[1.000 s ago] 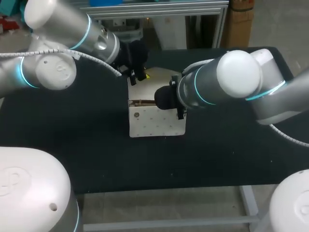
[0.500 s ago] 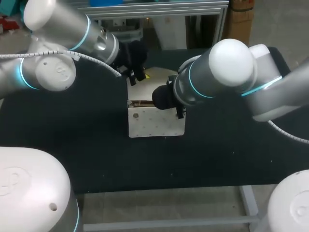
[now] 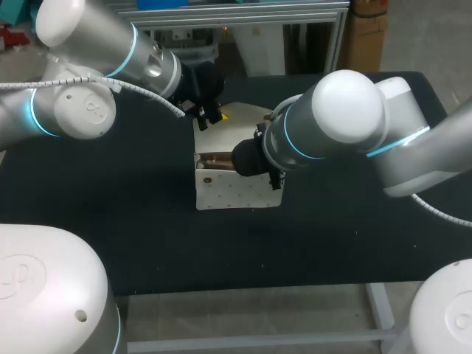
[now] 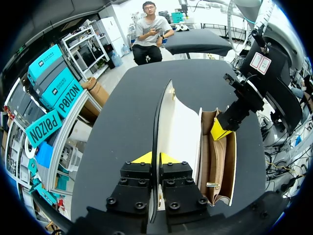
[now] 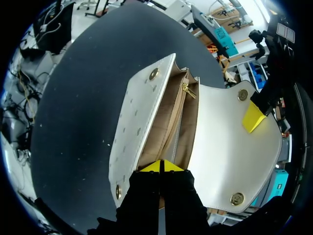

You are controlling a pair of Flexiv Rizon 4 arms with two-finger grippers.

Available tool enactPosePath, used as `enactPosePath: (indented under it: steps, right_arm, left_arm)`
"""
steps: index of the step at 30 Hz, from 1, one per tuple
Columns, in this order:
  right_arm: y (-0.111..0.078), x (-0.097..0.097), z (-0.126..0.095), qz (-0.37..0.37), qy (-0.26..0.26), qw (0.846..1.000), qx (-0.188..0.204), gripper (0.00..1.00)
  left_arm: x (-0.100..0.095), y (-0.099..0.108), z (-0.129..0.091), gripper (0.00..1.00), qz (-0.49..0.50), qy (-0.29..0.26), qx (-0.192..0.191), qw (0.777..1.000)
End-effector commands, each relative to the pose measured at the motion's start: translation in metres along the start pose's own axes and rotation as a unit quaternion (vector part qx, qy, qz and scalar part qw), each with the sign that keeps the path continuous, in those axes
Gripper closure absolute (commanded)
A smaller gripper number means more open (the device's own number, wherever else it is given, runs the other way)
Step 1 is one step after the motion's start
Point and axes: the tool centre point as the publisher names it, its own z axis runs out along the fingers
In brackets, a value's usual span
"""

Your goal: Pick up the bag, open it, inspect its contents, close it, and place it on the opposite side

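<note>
Over the last second the right arm has shifted slightly inward above the black surface. It has carried the right end effector a little further over the bag, which stands near the middle of the surface. The tan strip of interior behind the white studded front panel now shows wider than before. In my judgement, opening is well advanced and inspection of the contents can begin; closing and transfer to the opposite side remain undone. The right arm reaches in from the right with its wrist angled down over the mouth. Its yellow tips are pressed together at the near end of the opening, apparently pinching a wall of the bag there, though the contact itself is partly hidden. Further back, the flap stands raised and folded away from the mouth. The left end effector is clenched on the flap's edge and has not shifted. The left arm comes in from the far left corner, bent at the elbow, wrist pointing toward the bag.
</note>
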Motion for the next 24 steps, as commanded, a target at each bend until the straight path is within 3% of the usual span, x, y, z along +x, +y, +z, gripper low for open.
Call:
enactPosePath:
  steps: [1,13,15,21,24]
  right_arm:
    - [-0.004,0.001,0.012,0.007,0.013,1.0,0.004,1.0]
    - [-0.016,-0.007,0.035,0.036,0.067,0.997,0.011,1.0]
    - [-0.016,-0.007,0.038,0.036,0.08,0.996,0.012,0.86]
    - [-0.016,-0.008,0.04,0.031,0.103,0.994,0.013,0.75]
    - [-0.016,-0.008,0.04,0.025,0.112,0.993,0.012,0.61]
  left_arm:
    - [-0.002,0.0,0.0,1.0,0.001,0.0,0.003,1.0]
    - [0.001,0.001,-0.002,1.0,0.007,0.0,0.006,1.0]
    - [0.002,0.001,-0.003,1.0,0.007,-0.001,0.006,1.0]
    - [0.002,0.002,-0.004,1.0,0.006,-0.003,0.007,1.0]
    - [0.002,0.003,-0.004,1.0,0.006,-0.004,0.008,1.0]
